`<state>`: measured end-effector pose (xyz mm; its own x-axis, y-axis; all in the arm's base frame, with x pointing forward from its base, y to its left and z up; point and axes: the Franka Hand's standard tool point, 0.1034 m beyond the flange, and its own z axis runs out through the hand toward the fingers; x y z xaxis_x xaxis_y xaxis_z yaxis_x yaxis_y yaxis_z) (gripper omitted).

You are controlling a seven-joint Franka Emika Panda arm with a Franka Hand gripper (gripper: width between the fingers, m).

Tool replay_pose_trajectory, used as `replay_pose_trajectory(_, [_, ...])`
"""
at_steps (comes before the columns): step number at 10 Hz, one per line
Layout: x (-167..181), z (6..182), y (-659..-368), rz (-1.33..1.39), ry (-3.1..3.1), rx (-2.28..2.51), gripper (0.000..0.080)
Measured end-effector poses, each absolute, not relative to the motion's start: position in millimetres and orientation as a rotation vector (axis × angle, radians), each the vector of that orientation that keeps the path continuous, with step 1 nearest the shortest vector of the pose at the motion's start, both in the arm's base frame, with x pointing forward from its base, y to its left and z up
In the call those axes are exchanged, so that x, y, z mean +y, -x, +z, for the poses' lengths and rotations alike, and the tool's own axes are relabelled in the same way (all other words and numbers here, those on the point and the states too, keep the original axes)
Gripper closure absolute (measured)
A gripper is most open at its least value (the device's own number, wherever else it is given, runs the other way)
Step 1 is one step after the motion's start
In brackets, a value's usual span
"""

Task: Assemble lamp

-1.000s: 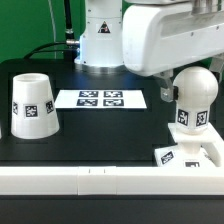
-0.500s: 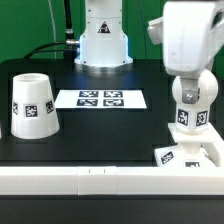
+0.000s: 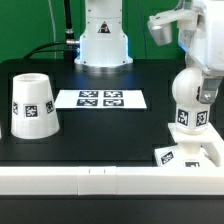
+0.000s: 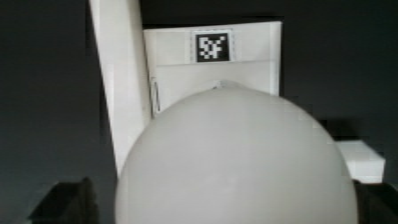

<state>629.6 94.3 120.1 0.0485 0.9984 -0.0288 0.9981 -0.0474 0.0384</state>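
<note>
The white bulb (image 3: 190,100) stands upright on the flat square base (image 3: 205,153) at the exterior view's right, its tags facing the camera. My gripper (image 3: 197,90) comes down from the upper right and straddles the bulb's round head. In the wrist view the bulb (image 4: 222,160) fills the space between the dark fingers (image 4: 71,203), with a thin gap on one side. The jaws look open. The base (image 4: 214,75) lies beyond it. The tapered shade (image 3: 33,103) stands mouth down at the exterior view's left.
The marker board (image 3: 100,98) lies flat in the middle of the black table. A white bar (image 3: 100,180) runs along the table's front edge. The robot's white pedestal (image 3: 103,40) stands at the back.
The arm has swung from covering the upper right to a tilted pose over the bulb. The bulb, base and shade have stayed in place.
</note>
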Motion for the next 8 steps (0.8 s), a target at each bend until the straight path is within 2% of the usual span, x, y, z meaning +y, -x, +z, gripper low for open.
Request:
replay_pose_trajectory(5, [90.1, 118.6, -629.7, -0.032, -1.946, 2.375, 0.0100])
replay_pose_trajectory(7, [88.4, 118.5, -630.0, -0.036, -1.936, 2.379, 0.0127])
replay_pose_trajectory(8, [88.1, 118.4, -630.1, -0.036, -1.937, 2.379, 0.0223])
